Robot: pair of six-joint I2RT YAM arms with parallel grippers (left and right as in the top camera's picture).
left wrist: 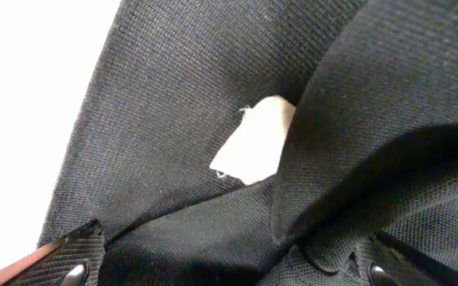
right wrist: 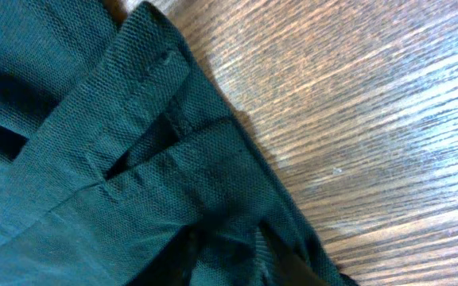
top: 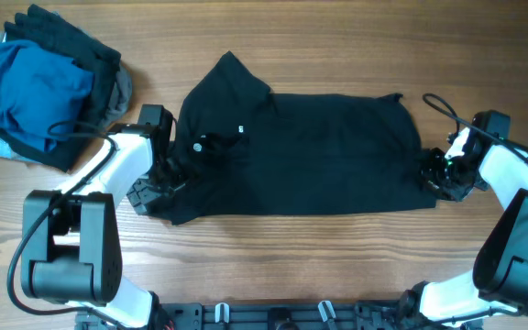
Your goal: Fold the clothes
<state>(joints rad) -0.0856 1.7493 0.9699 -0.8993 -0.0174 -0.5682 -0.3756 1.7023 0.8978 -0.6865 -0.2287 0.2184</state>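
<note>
Overhead view: the black shirt is lying spread across the centre of the table, with its collar end pointing toward 10 o'clock and its opposite edge running straight down the 3 o'clock side. The left gripper is sitting at the shirt's 8 o'clock corner, and the right gripper is sitting against the 3 o'clock edge. Wood is showing in a wide band along 12 o'clock and a narrower one along 6 o'clock. A pile of clothes, blue, grey and black, is occupying the 10 o'clock corner and is partly cut off by the frame. In the left wrist view the fingertips are standing wide apart and gripping nothing, with black cloth and a white tag lying ahead of them. In the right wrist view a folded hem is lying on the wood. The fingers there are merging with dark cloth at 6 o'clock, so it cannot be told how far that claw is open or whether it is holding the hem.
</note>
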